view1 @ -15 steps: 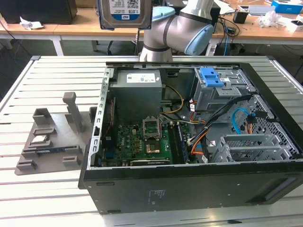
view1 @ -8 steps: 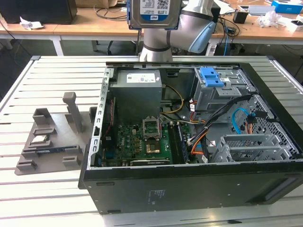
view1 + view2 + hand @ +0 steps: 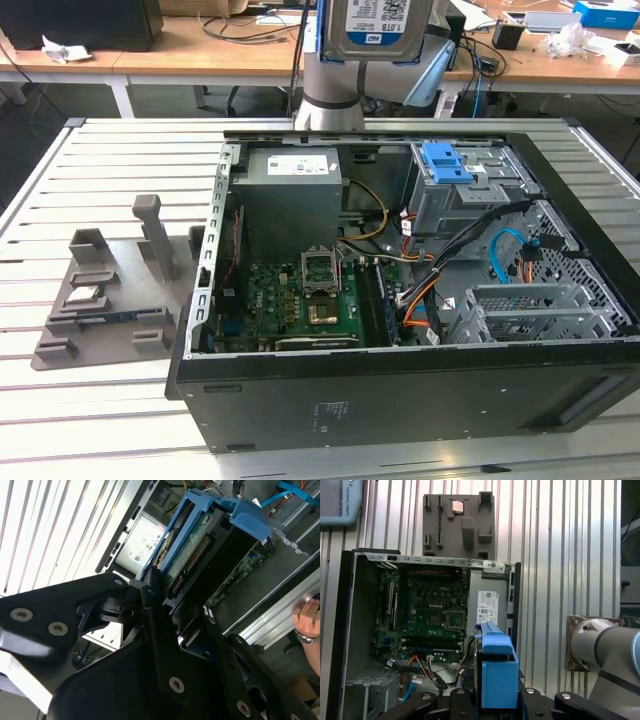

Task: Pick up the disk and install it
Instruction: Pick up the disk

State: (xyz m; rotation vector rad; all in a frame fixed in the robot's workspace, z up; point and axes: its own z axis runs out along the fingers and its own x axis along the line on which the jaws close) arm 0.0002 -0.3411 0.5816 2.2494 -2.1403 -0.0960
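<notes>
The disk (image 3: 385, 25), a silver drive with a white-and-blue label, hangs high above the back of the open computer case (image 3: 400, 390) in the exterior view. In both wrist views its blue carrier (image 3: 497, 672) sits edge-on between the black fingers. My gripper (image 3: 175, 597) is shut on the disk (image 3: 192, 545), clamping it from both sides, well above the case interior. The drive's connector edge and green board show inside the blue frame in the second wrist view.
A blue bracket (image 3: 447, 162) sits on the drive cage at the case's back right. The grey power-supply box (image 3: 293, 195) and motherboard (image 3: 310, 290) lie inside. A grey fixture (image 3: 105, 290) stands on the slatted table at the exterior view's left. A person's hand (image 3: 307, 622) is nearby.
</notes>
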